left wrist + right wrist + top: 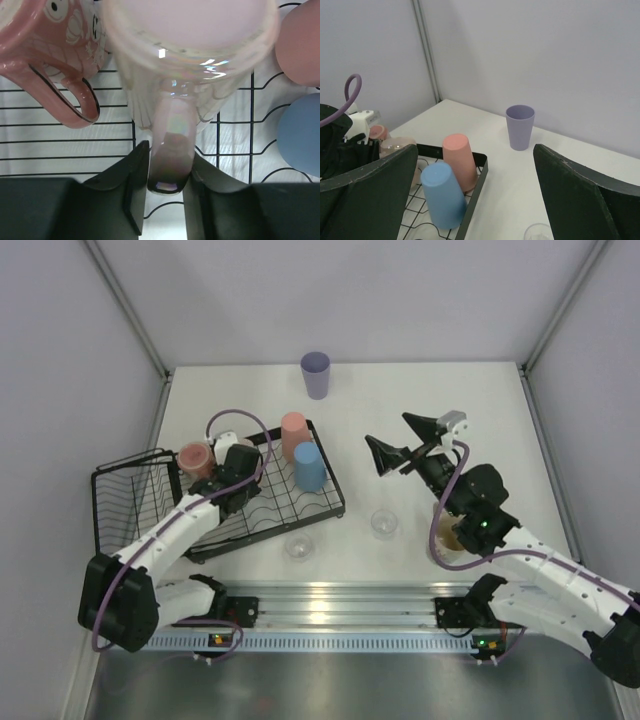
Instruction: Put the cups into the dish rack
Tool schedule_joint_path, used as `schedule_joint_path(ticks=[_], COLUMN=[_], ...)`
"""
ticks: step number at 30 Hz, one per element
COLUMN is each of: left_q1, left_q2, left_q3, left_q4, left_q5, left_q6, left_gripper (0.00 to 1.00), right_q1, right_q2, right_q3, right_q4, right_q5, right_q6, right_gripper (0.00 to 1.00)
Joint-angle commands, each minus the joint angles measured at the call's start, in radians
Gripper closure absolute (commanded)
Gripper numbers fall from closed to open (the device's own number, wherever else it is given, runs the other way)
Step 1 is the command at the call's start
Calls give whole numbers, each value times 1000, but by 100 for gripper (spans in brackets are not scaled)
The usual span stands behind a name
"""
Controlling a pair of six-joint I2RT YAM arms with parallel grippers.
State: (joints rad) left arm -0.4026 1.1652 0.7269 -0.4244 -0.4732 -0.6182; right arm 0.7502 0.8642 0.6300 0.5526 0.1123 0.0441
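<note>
Left wrist view: the left gripper (169,162) has its fingers (134,175) pinching the handle of a pearly cream mug (190,60) over the rack (235,150) wires. Beside it, a pink mug (47,45) bears a drawn cartoon face with an eye and teeth.

The rack is black wire with wavy dividers and a taller basket at its left end, and it sits toward the desk's (450,400) left edge. It holds 2 tumblers rim-down at its right end: 1 salmon (293,435) and 1 blue (310,467).

1 lavender tumbler (315,373) stands upright at the far edge. 2 clear glasses (299,545) (385,523) stand toward the near edge, and a tan and cream mug is partly hidden under the right arm. The right gripper (400,440) hangs with its fingers spread wide, holding nothing.
</note>
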Motion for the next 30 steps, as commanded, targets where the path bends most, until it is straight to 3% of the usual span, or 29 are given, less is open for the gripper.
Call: schedule_joint_path(ticks=[1,8,15,20,27,30], left_q1=[-1,-1,-1,-1,8,42], left_q2=[-30,-74,-111,-79,43,80], left_q3=[3,71,147,158,291,354], left_q4=[-23,-89,-117,-117,-143,-175], left_q5=[-34,-48,-42,-96,-159,-103], left_q6=[-28,-37,-15,-5,63,81], left_gripper=[62,50,50,49,45,43], right_q1=[1,-2,-2,-3,-3,-3], right_q2=[13,21,9,2,53,45], right_q3=[27,33,34,40,95,90], right_q4=[12,12,1,-8,-40,-43], right_q5=[13,10,12,9,-6,-29], right_q6=[-9,-6,-4,-4,23,31], right_gripper=[1,1,1,0,1,0])
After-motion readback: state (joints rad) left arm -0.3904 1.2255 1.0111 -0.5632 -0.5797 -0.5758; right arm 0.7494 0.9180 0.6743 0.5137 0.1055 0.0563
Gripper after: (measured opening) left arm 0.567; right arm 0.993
